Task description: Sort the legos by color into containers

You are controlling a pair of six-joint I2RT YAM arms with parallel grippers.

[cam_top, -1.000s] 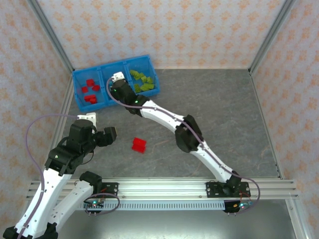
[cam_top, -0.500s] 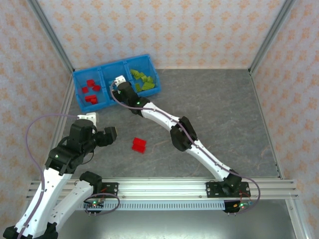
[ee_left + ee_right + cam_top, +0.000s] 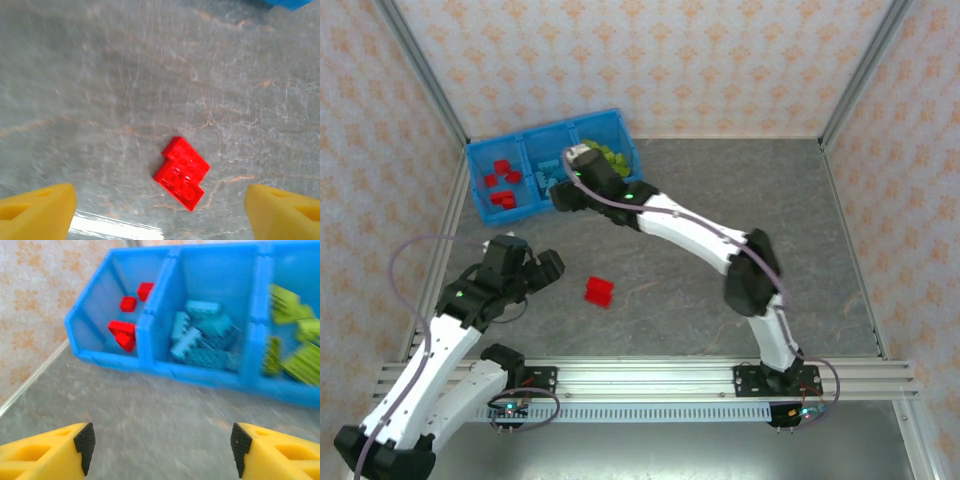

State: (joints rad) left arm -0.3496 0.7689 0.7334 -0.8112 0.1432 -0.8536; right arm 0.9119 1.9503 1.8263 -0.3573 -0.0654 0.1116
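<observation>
White-and-black left arm bent low, its yellow-fingered left gripper pointing down with 2 fingers spread wide, empty; white-and-black right arm stretched far forward-left, yellow-fingered right gripper likewise wide, empty.

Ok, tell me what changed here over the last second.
The right gripper drew back from over the tray's middle compartment toward the near side and opened; it holds nothing. The left gripper, open, moved closer to the red lego on the table. That lego, the tray and the sorted legos stayed put.
</observation>
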